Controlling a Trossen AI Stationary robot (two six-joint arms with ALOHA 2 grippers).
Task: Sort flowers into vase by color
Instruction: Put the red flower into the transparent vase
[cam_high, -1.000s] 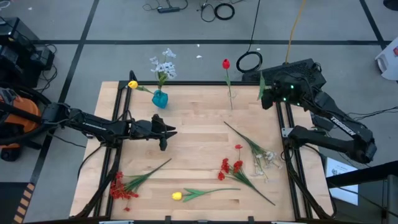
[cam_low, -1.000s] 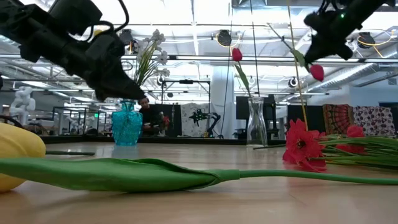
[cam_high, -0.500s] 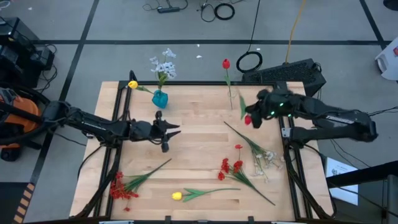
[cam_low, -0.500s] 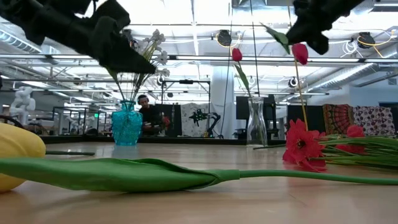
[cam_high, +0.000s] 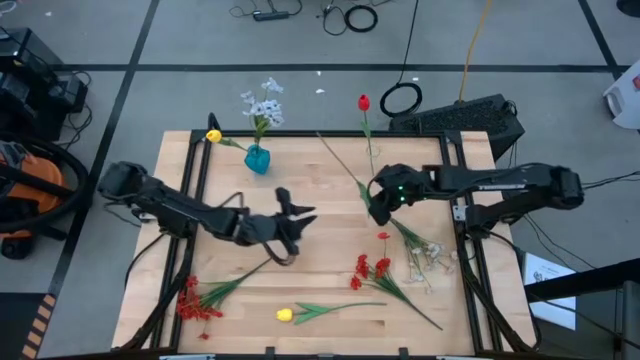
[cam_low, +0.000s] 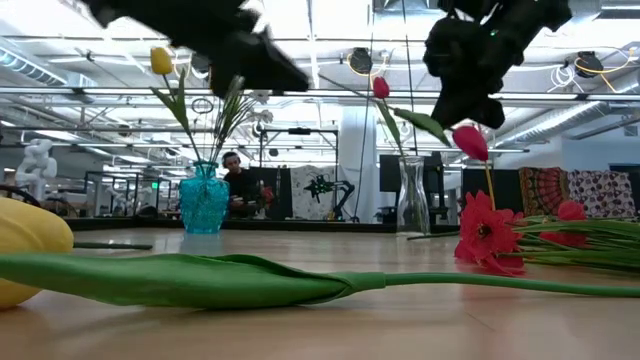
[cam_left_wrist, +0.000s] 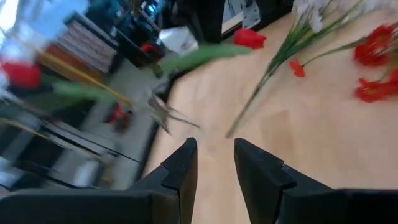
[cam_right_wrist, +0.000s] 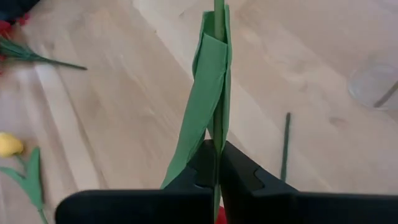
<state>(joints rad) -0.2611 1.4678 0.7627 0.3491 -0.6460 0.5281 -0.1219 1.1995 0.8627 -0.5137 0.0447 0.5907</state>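
Right tool (cam_right_wrist: 217, 163): fingers pinched on a red tulip's (cam_low: 470, 141) stem, held above the table (cam_high: 320, 170) near the clear vase (cam_low: 411, 195), blossom hanging low.
Left tool (cam_left_wrist: 214, 163): narrow gap, holding nothing, above the table's middle.
Blue vase (cam_high: 257, 159): back left, holds white sprigs (cam_high: 263, 101) and a yellow tulip (cam_high: 213, 136).
Clear vase: one red tulip (cam_high: 363, 103) upright.
Loose flowers: red sprays (cam_high: 196, 298), a yellow tulip (cam_high: 285, 315) and pale stems (cam_high: 425, 255) lie along the front.
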